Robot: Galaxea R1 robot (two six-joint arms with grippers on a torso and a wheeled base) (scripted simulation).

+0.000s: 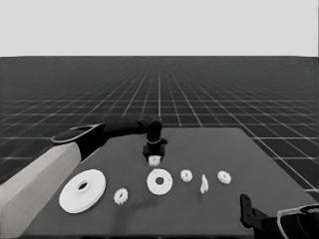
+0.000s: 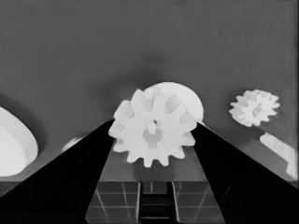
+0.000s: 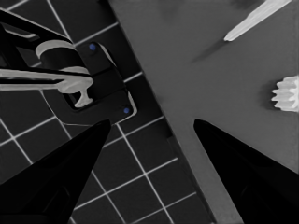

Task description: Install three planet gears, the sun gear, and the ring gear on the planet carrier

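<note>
Here the smaller round part (image 1: pixel 159 181) lies flat at the middle of the table (image 1: pixel 259 164), and everything else is placed from it. Just behind it hangs the left gripper (image 1: pixel 154 160), its two fingers (image 2: pixel 70 182) clamped on a planet gear (image 1: pixel 155 161) that is lifted off the tabletop; in the left wrist view that gear (image 2: pixel 153 128) sits squarely between the dark wedges with the smaller round part (image 2: pixel 187 100) partly showing behind it. To its left lie another gear (image 1: pixel 120 196) and, farther left, the larger round part (image 1: pixel 82 190). To its right come a third gear (image 1: pixel 186 175), the thin white piece (image 1: pixel 204 184) standing upright, and a fourth gear (image 1: pixel 224 177). The right gripper (image 3: pixel 149 140) waits at the table's near right corner, fingers spread apart and gripping nothing.
</note>
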